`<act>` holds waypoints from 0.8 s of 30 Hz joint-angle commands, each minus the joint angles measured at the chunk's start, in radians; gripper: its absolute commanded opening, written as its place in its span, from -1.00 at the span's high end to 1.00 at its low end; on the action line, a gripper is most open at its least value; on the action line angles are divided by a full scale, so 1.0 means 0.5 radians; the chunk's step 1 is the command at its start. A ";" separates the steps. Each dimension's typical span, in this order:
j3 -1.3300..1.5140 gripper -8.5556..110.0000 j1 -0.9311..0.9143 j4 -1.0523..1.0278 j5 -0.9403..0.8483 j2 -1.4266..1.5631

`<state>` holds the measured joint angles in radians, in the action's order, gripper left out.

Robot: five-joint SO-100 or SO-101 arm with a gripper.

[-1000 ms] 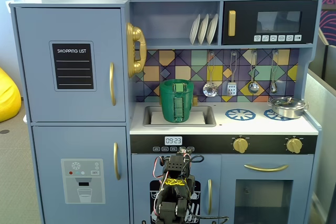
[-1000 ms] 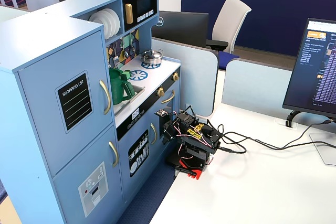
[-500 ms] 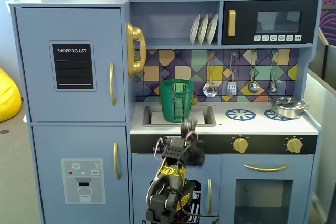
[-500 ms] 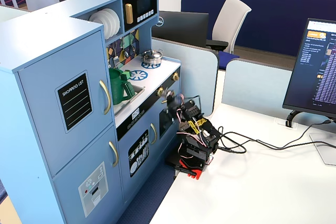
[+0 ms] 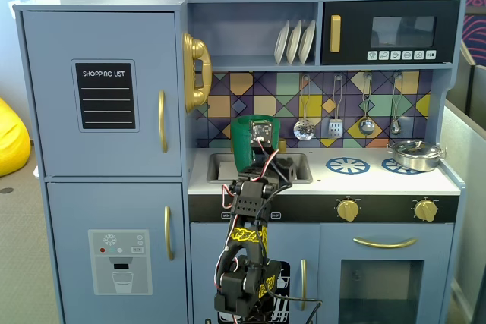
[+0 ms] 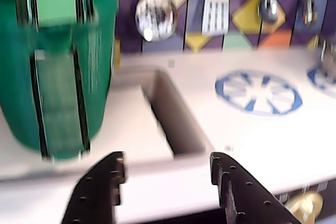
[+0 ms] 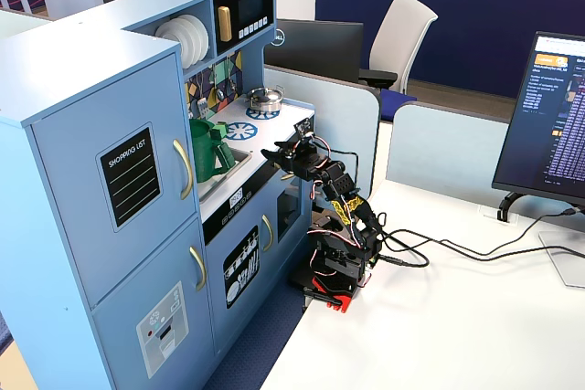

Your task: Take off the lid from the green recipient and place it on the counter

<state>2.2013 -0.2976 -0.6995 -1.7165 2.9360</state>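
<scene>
Gripper (image 6: 167,182): nearest the wrist camera; two dark toothed fingers at the bottom edge of the wrist view, spread wide with nothing between them, and clear of the pot.

Counter (image 6: 262,145): white worktop directly beyond the fingertips; bare front strip, one blue burner print (image 6: 258,92) to the right in the wrist view.

Sink recess (image 6: 173,119): grey well between pot and burner print, just past the gap of the jaws.

Green recipient (image 6: 55,72): tall dark green pot at upper left of the wrist view, blurred; its light-green strap handle (image 6: 59,100) faces the camera. In a fixed view it stands at about the middle of the sink, partly hidden by the arm.

Lid (image 7: 199,123): taken to be seated on the pot's rim; its disc and knob are not clearly resolved in any view, so its exact seating cannot be told.

Silver pan (image 5: 415,154): far right of the counter, well apart from the work.

Step in hand (judgement): approach to the lid, grasp not yet made.

Technique (judgement): raise the wrist above the rim and shift left, centre the open jaws on the knob, close only when both fingers flank it, lift straight up so the pot does not tip.

Set-down (judgement): the bare counter near the burner print suits; avoid the sink recess.
</scene>
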 commanded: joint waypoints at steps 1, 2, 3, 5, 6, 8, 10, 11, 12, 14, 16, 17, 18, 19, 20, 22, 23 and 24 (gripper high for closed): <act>-0.184 0.47 0.086 0.279 0.049 -0.144; -0.202 0.42 0.092 0.341 0.052 -0.181; -0.230 0.35 0.098 0.393 0.071 -0.218; -0.298 0.23 0.110 0.433 0.126 -0.276; -0.319 0.21 0.120 0.454 0.129 -0.304; -0.347 0.12 0.147 0.518 0.150 -0.353; -0.359 0.07 0.175 0.568 0.175 -0.396; -0.368 0.04 0.187 0.580 0.169 -0.420; -0.377 0.04 0.206 0.589 0.163 -0.439; -0.380 0.02 0.245 0.635 0.160 -0.466; -0.377 0.01 0.279 0.672 0.147 -0.494; -0.387 0.01 0.291 0.675 0.135 -0.512; -0.393 0.01 0.298 0.678 0.120 -0.534; -0.396 0.01 0.301 0.693 0.110 -0.555; -0.399 0.01 0.307 0.718 0.104 -0.580; -0.405 0.02 0.310 0.752 0.061 -0.626; -0.411 0.02 0.310 0.770 0.049 -0.647; -0.417 0.02 0.313 0.785 0.040 -0.669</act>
<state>2.0647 -0.1519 -0.3543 -1.6659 2.6338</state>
